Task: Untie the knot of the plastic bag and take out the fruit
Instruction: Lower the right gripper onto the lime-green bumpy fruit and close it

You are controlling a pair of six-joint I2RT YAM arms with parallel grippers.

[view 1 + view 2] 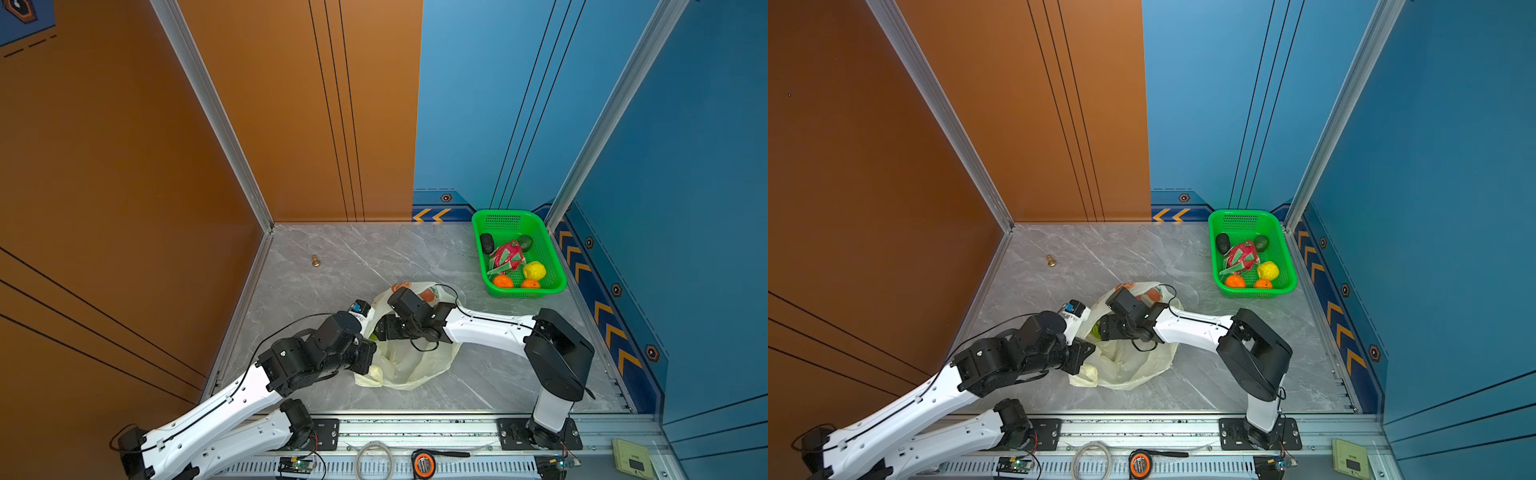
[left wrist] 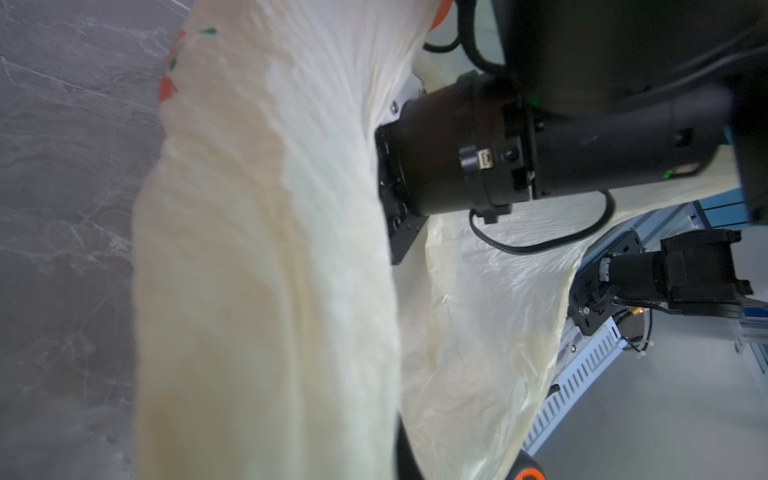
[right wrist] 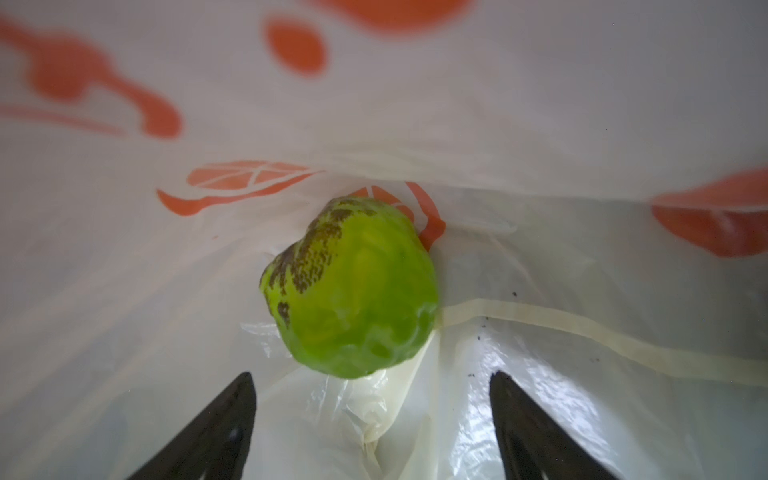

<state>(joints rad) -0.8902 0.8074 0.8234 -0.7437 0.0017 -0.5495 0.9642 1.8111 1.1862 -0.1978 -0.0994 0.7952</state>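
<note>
The grey desk [image 1: 332,257] carries the plastic bag [image 1: 411,365] low in the middle of both top views, its mouth gaping and no knot to be seen. At the right, the green basket [image 1: 528,294] holds fruit [image 1: 534,270] already taken out. The left pincer [image 1: 368,358], pressed together, pinches the bag's left rim, seemingly to keep the mouth open. The right pincer [image 3: 372,374] reaches inside, spread wide and empty, just short of one green fruit [image 3: 353,291] at the centre of the right wrist view.
</note>
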